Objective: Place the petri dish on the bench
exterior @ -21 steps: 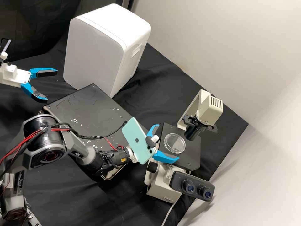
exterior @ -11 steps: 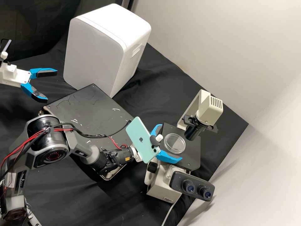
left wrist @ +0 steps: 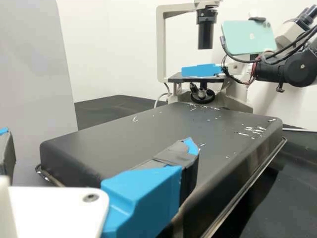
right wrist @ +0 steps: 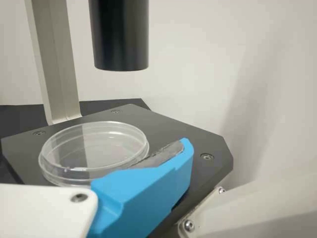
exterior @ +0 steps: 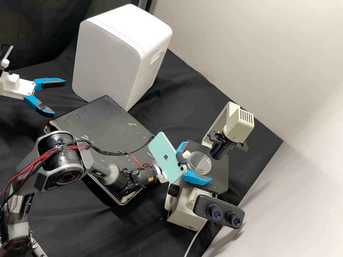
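A clear petri dish [exterior: 200,163] [right wrist: 94,148] lies flat on the black microscope stage [exterior: 218,175] [right wrist: 198,141], under the dark lens tube [right wrist: 121,34]. My right gripper [exterior: 195,161] is open at stage height, one blue finger on each side of the dish. In the right wrist view one finger [right wrist: 148,186] lies right beside the dish rim; I cannot tell whether it touches. My left gripper [exterior: 57,97] [left wrist: 96,143] hangs open and holds nothing at the far left, above the black bench cloth.
The cream microscope [exterior: 200,205] stands at the bench's front right. A black tray [exterior: 103,125] [left wrist: 198,134] lies between the arms, and a tall white box [exterior: 118,50] stands behind it. A pale green phone [exterior: 166,157] rides on the right wrist.
The right gripper has moved right along the stage, and its open fingers now straddle the dish. The dish and the left arm have stayed put.
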